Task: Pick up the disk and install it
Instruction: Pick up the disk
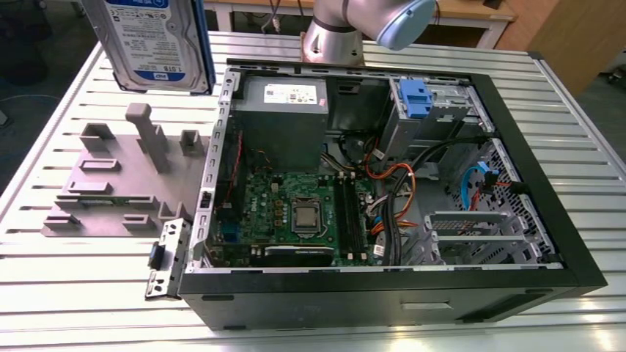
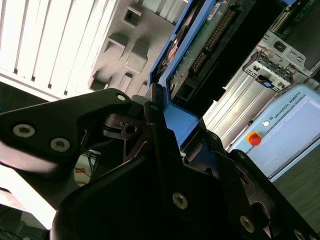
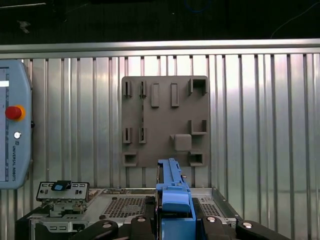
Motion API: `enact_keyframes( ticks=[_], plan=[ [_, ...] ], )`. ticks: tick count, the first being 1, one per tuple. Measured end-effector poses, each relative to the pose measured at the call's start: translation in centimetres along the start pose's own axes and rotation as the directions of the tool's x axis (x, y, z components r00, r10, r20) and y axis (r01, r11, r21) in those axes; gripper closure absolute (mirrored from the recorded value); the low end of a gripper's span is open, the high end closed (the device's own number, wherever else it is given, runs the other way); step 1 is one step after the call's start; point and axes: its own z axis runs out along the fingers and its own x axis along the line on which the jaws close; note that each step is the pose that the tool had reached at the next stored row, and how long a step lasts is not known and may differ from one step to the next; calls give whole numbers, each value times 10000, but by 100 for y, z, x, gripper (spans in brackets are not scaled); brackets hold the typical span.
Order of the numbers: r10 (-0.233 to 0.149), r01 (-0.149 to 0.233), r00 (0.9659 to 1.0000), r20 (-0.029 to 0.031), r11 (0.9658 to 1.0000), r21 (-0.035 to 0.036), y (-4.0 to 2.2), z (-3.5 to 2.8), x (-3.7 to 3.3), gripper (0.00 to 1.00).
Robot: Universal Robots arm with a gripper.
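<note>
- The black two-fingered claw [image 2: 165, 125] is closed on the blue-railed edge of the flat silver hard disk [image 1: 157, 40].
- The disk hangs upright, lifted clear of the grey moulded fixture plate [image 1: 108, 191], near the open black computer case [image 1: 391, 286].
- Held by one edge, it could pivot and snag the cables [image 1: 391, 183].

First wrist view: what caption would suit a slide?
Gripper holding the disk edge-on over the grey fixture plate and open computer case.

The disk [image 1: 157, 40] has blue plastic rails — the table [image 1: 83, 290] is ribbed metal.
</note>
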Motion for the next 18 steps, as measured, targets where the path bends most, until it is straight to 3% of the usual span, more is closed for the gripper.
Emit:
enact_keyframes(
  ticks=[10,18],
  plan=[
    [0,0,10000,1,10000,1,-3,2,92,64],
    [0,0,10000,0,10000,0,-38,2,109,64]
  ],
)
